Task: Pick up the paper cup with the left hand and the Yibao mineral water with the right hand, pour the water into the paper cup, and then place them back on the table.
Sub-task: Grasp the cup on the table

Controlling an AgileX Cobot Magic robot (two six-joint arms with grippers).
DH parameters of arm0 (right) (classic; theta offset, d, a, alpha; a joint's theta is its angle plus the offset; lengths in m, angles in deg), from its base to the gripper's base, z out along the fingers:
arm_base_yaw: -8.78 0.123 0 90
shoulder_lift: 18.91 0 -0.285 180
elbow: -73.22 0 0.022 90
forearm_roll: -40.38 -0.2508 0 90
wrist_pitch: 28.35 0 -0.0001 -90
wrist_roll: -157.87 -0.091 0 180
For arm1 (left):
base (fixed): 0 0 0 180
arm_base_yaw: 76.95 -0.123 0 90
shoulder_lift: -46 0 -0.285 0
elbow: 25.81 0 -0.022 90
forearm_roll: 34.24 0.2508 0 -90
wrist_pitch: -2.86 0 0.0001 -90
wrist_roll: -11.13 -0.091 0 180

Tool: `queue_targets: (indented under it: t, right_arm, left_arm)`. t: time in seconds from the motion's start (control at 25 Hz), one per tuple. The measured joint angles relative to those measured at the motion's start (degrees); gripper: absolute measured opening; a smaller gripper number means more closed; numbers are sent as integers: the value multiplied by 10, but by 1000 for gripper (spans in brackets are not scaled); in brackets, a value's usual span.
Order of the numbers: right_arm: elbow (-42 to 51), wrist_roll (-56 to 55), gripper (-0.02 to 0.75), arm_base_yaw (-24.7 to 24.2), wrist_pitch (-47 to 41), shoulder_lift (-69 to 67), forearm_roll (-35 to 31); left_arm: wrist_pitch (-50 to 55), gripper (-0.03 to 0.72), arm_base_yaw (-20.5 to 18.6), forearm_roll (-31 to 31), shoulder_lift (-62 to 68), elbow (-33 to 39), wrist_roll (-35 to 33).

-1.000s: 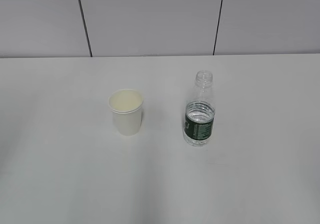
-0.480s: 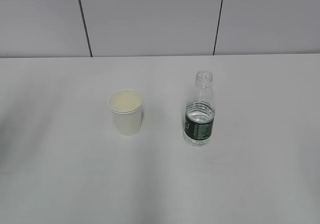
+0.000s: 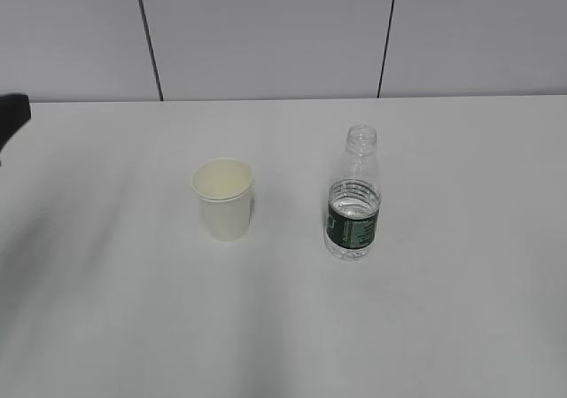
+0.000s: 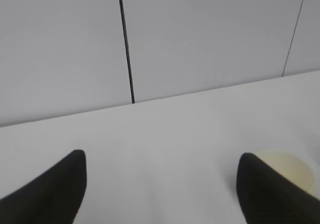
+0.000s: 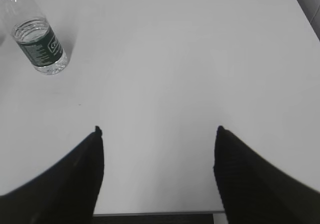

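In the exterior view the white worktop (image 3: 283,327) fills the lower frame, bare at its near edge. Toward the middle of the frame the paper cup (image 3: 223,199) stands upright, left of centre, and the Yibao mineral water (image 3: 353,206) stands upright and capless right of centre, well apart from it, holding some water. A dark part of the left hand (image 3: 12,114) shows at the far left edge, well clear of the cup. In its wrist view the left hand's fingers (image 4: 55,191) are spread wide and hold nothing, the cup at lower right. The right hand (image 5: 157,176) likewise has its fingers wide apart and empty, the bottle at upper left. A grey panelled wall (image 3: 266,35) lies beyond.
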Motion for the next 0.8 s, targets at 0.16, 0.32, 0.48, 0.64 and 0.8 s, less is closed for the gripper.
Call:
queue_targets:
  t: [0.16,0.32,0.48,0.64,0.8]
  right_arm:
    - [0,0,539,0,0,0,0]
    - [0,0,539,0,0,0,0]
    - [0,0,539,0,0,0,0]
    - [0,0,539,0,0,0,0]
    - [0,0,539,0,0,0,0]
  left_arm:
    - [-64,561,10,-4,2,58,0]
    - [-87,561,10,-5,16,84,0]
    - [-123,561,13,-7,55,95,0]
    - [-173,561,16,3,110,95,0]
    - [-232,561,16,24,177,95,0]
